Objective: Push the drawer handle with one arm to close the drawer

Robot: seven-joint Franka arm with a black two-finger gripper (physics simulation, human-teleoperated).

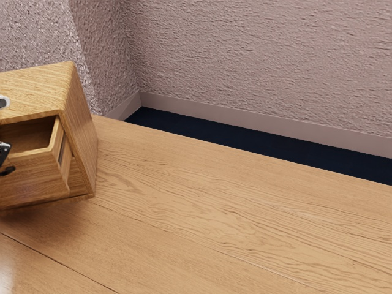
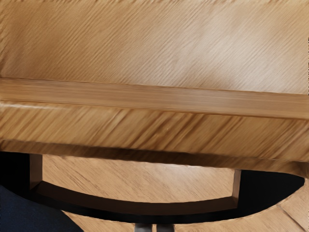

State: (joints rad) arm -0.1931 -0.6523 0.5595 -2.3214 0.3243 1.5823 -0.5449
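Exterior view, drawer (image 1: 33, 179) open, gripper (image 1: 4, 152) (can't tell if spread or closed) near black handle (image 1: 7, 171)

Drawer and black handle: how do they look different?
The drawer is brown wood, but the handle is black. The drawer is big, while the handle is much smaller. The drawer's front has a straight top edge; the handle curves like a bow. Both stick out from the wooden cabinet, because the drawer is open.
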